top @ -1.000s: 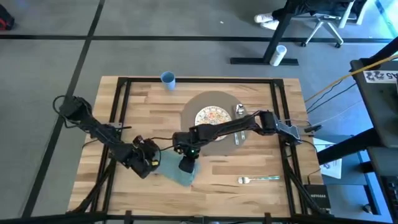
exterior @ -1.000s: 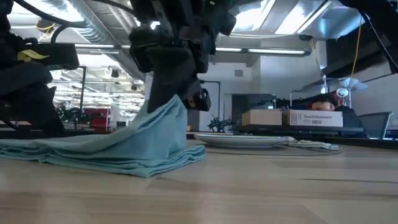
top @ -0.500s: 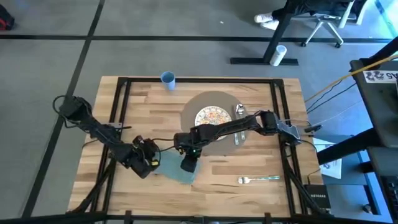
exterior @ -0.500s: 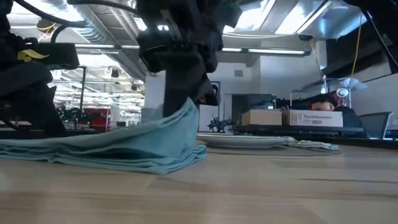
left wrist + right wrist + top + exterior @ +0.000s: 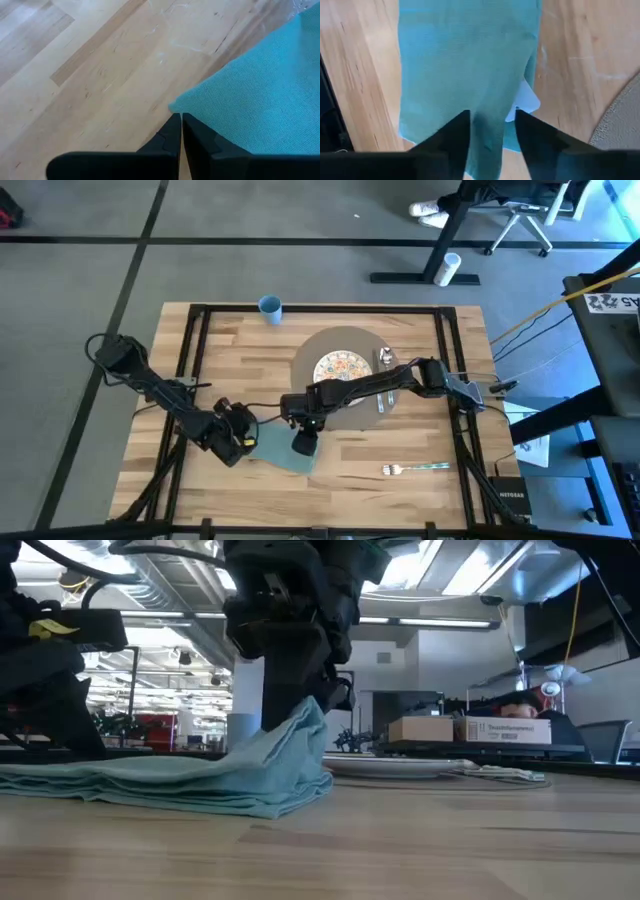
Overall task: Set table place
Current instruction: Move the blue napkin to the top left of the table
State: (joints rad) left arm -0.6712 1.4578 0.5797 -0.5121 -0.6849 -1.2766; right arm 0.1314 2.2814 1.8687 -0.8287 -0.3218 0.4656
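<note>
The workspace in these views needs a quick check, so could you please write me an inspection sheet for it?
Surface: table, light wood with a black frame.
Job's things: placemat carrying the patterned plate; teal napkin lying near the front edge, one end raised.
Clutter: blue cup at the far edge; fork front right; spoon on the placemat.
Grippers: right gripper open around the napkin fold; left gripper shut at the napkin's corner.
Cables: yellow cable at right.
Surroundings: office chair, grey floor.

Probably an open-plan lab or workshop: exposed ceiling ducts (image 5: 150, 585), office chair (image 5: 525, 220), grey floor (image 5: 80, 280).
</note>
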